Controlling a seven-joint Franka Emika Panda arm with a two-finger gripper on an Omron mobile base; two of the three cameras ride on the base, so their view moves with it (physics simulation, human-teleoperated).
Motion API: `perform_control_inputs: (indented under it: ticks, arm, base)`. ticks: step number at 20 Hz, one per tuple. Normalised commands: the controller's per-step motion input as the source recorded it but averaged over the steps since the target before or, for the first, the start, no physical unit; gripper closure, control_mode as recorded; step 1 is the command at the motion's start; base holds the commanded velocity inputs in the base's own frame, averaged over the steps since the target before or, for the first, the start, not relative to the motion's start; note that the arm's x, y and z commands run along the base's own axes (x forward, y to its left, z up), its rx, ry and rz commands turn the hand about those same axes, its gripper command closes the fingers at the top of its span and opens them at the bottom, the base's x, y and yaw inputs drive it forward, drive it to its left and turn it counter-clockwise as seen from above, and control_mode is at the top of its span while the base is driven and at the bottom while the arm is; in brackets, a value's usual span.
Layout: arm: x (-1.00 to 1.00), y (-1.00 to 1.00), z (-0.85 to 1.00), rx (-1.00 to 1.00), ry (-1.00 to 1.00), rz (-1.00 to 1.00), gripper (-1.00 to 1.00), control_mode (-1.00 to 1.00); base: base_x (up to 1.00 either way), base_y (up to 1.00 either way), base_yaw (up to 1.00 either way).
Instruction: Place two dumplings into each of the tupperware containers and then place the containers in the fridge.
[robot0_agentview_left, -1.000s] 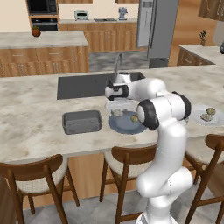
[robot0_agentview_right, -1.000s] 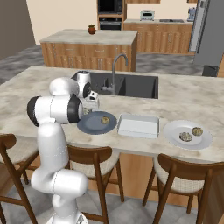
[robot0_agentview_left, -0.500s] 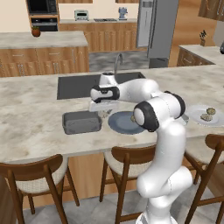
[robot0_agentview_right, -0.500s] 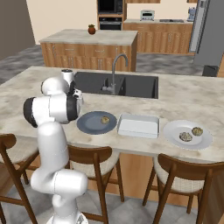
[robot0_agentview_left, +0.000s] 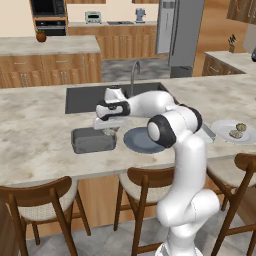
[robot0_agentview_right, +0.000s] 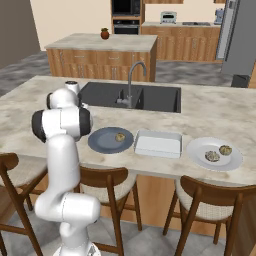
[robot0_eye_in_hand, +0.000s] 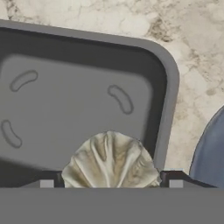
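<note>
Dumpling (robot0_eye_in_hand: 110, 159) in hand (robot0_agentview_left: 107, 131), over container (robot0_agentview_left: 92, 140), beside plate (robot0_agentview_left: 145, 139)

Honestly there wasn't any readable text anywhere: no labels, brands, numbers or signs on the appliances, the containers or the robot itself.

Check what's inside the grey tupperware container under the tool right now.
Nothing lies inside the tupperware container yet: bare moulded floor. The dumpling sits between the fingers of the tool, above the near edge. That dumpling hides a patch of floor.

Glossy white arm (robot0_agentview_left: 187, 150), rounded segments, dark joints.
</note>
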Motion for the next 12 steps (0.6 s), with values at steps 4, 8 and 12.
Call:
perform_control_inputs:
  ticks: [4,8,12]
  arm:
    - [0.08,0.19,-0.35,0.00,0.00,0.00,-1.00,-1.00]
    - [0.09,0.01,-0.03,0.00,0.00,0.00,-1.00,-1.00]
    - [0.01,0.00,0.00,0.00,0.00,0.00,-1.00,-1.00]
  base:
    - [0.00,0.00,0.00]
    - [0.00,0.00,0.00]
    - [0.00,0.00,0.00]
